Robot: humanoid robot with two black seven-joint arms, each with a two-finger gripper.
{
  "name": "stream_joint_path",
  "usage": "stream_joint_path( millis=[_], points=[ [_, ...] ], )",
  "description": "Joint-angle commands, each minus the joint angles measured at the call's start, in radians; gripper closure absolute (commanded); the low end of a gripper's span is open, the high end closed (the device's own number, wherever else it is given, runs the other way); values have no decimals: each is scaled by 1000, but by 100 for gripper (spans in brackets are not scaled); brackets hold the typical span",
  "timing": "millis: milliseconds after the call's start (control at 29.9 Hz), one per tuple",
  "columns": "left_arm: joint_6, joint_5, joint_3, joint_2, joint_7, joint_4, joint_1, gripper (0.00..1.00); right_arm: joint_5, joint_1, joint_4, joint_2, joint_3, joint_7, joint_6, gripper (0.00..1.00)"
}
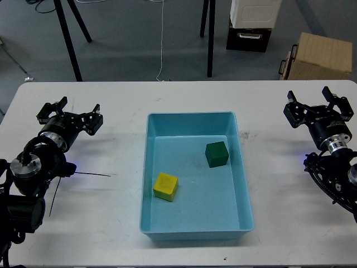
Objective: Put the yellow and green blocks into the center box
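Note:
A light blue box stands at the middle of the white table. A yellow block lies inside it at the front left. A green block lies inside it at the back right. My left gripper is open and empty over the table, well left of the box. My right gripper is open and empty near the table's right edge, well right of the box.
Thin black strands stick out from my left arm, left of the box. Beyond the far edge stand black stand legs, a wooden cabinet and a black and white case on the floor.

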Motion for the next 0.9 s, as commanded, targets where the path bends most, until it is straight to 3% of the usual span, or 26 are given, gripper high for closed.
stream_joint_path(
  millis=[0, 635, 802, 869],
  points=[
    [3, 1, 1, -4, 0, 0, -3, 0, -18, -8, 0, -16, 4, 0, 9, 1],
    [4, -2, -3, -12, 6, 0, -1, 0, -18, -10, -6, -7, 14, 13, 17, 1],
    [12, -143, -97, -1, 13, 12, -3, 0, -17, -11, -10, -3, 20, 13, 14, 1],
    [33, -200, -109, 5, 36, 12, -12, 0, -15, -13, -14, -1, 37, 13, 6, 1]
  ],
)
